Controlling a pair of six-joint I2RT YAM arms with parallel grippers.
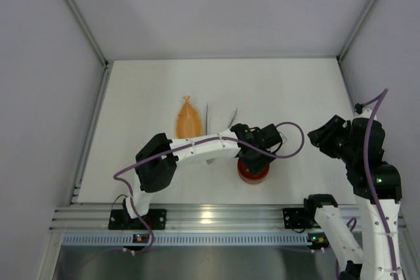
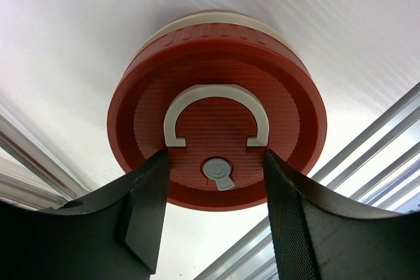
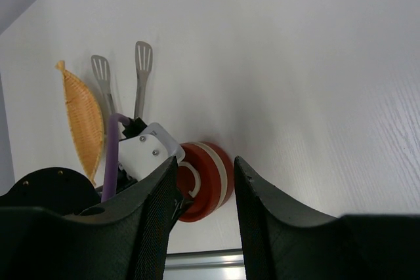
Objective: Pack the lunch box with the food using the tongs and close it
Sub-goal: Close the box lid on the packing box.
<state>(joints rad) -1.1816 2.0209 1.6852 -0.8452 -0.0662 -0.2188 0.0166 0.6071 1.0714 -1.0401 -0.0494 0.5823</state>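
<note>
lunch box [image 2: 216, 40]: red lid on, directly under left tool [image 2: 216, 159]; tin shows only as pale rim.
left tool: jaws half apart, astride white handle, grip on it unclear.
right tool [image 3: 205, 162]: jaws parted, empty.
tongs [image 3: 140, 77]: beyond left tool, joint hidden.

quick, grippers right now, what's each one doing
left gripper: fingers apart, tips either side of the white arch on the red lid; whether it grips cannot be told
right gripper: open, holding nothing
</note>
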